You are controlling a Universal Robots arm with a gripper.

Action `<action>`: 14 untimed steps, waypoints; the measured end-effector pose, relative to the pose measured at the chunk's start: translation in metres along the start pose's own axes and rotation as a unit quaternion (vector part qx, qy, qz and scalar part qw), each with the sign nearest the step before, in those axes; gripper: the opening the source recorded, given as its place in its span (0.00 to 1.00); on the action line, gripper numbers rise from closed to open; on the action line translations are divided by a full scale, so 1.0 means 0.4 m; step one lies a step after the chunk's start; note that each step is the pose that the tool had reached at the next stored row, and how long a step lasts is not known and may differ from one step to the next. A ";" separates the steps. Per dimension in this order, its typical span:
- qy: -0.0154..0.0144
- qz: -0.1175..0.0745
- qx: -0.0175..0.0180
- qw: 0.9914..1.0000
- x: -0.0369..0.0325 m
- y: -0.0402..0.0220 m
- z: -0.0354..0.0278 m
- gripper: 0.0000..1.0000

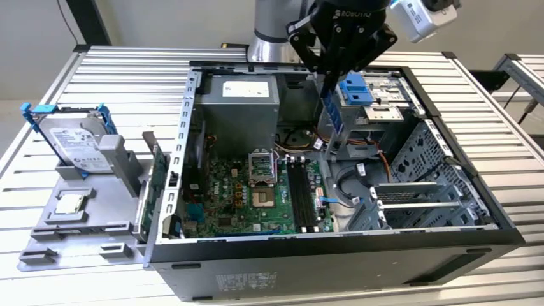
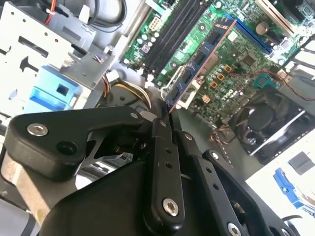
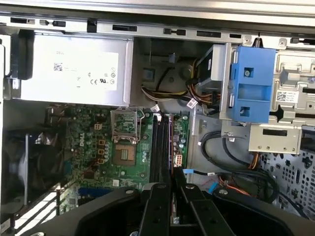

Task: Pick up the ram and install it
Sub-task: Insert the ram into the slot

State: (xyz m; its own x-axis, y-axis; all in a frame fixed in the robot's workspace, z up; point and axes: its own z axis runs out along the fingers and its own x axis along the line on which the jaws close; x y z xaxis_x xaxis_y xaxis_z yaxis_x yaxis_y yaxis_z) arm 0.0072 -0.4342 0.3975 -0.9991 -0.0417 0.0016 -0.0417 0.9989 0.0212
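Observation:
My gripper [image 1: 327, 73] hangs over the open computer case [image 1: 476, 191], shut on the ram [image 1: 328, 115]. The ram is a thin dark blue-green stick held on edge, pointing down toward the motherboard [image 1: 246, 204]. In the second wrist view the ram [image 2: 199, 61] reaches out from between the fingers [image 2: 162, 130], its row of black chips showing, above the board. In the first wrist view the ram [image 3: 171, 142] appears edge-on, just beside the long black slots [image 3: 158, 142], and the gripper [image 3: 171, 184] is above them. The stick's lower end is still clear of the slots [image 1: 297, 185].
A grey power supply [image 1: 242, 105] fills the case's back corner. A blue drive bracket [image 1: 355, 89] and cables [image 1: 348, 185] sit close to the ram on the exterior view's right. A silver hard drive [image 1: 76, 143] stands on a grey tray [image 1: 85, 220] outside the case.

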 end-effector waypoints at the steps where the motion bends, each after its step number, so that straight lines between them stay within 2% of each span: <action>1: 0.000 0.000 0.000 1.000 -0.001 0.000 0.003 0.00; 8: 0.000 0.002 0.000 1.000 -0.003 -0.001 0.027 0.00; 14: 0.000 0.002 0.000 1.000 -0.004 -0.001 0.030 0.00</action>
State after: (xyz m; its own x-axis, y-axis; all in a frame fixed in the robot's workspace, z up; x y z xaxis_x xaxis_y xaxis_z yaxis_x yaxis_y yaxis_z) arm 0.0086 -0.4342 0.3854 -0.9993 -0.0385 0.0016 -0.0385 0.9990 0.0213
